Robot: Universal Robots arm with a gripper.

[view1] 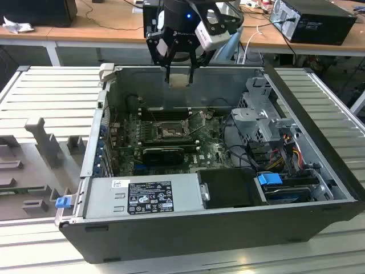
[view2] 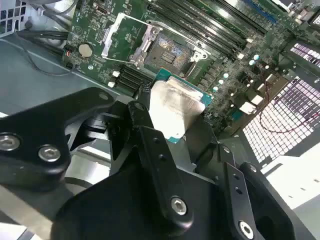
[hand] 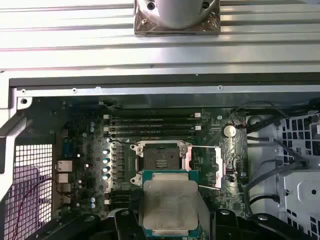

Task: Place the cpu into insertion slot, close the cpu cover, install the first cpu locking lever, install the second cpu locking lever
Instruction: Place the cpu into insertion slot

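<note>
My gripper [view1: 179, 77] hangs above the back of the open computer case, shut on the cpu [view1: 179, 80], a flat square chip with a pale silvery face. In both wrist views the cpu [hand: 170, 205] [view2: 175, 105] sits between the black fingers [view2: 144, 117], lifted well clear of the green motherboard. Below it, the insertion slot [hand: 161, 161] [view2: 172, 52] [view1: 169, 131] lies uncovered, a black-framed square with a dark centre. The cpu cover [hand: 206, 165] [view2: 122, 36] is flipped open beside the slot. Thin lever rods [hand: 209, 188] stick out near the cover.
Long black memory slots [hand: 150, 127] run just behind the socket and a black card [view1: 162, 153] lies in front of it. The grey power supply [view1: 145, 197] fills the case's front. A drive cage [view1: 259, 117] and cables [view1: 285, 148] crowd the exterior view's right.
</note>
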